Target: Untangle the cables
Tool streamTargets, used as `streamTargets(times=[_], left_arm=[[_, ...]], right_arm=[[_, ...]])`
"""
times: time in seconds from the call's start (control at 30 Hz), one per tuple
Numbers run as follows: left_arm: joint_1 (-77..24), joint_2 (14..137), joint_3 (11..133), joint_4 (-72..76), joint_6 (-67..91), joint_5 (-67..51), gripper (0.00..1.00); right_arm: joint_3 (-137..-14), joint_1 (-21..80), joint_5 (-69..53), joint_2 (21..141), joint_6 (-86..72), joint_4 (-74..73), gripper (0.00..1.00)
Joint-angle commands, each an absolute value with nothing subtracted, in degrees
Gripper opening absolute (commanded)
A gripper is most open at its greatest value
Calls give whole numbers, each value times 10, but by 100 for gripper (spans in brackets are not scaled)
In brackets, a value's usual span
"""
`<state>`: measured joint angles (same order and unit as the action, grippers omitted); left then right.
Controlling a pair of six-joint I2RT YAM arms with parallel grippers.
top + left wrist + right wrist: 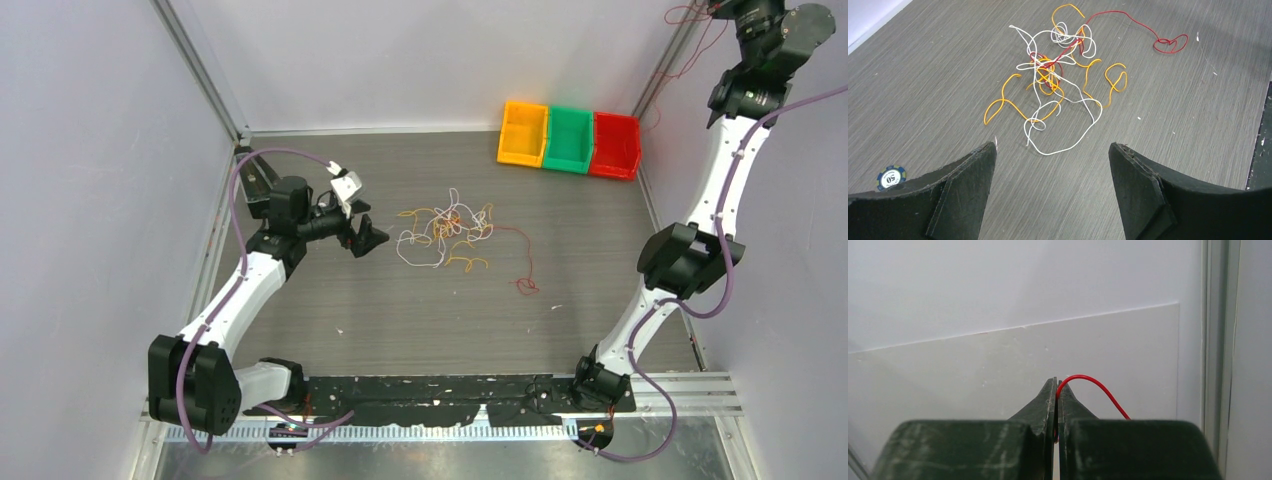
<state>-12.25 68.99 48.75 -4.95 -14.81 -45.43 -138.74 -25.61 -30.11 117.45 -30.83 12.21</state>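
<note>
Left jaws wide apart, cables (1048,70) just ahead; right jaws pinch red cable (1080,376).

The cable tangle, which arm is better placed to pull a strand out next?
Left: left hand is open facing the tangle; right hand is raised far off, shut on a red wire.
</note>
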Motion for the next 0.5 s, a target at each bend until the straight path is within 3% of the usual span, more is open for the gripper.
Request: streamTargets(times=[0.0, 0.47], left_arm=[[-119, 690, 494, -25, -136, -454, 84], [-119, 697, 490, -26, -133, -455, 84]], right_arm=[[-1400, -258, -295, 1144, -322, 160, 5], [-1439, -254, -268, 1212, -297, 168, 5]])
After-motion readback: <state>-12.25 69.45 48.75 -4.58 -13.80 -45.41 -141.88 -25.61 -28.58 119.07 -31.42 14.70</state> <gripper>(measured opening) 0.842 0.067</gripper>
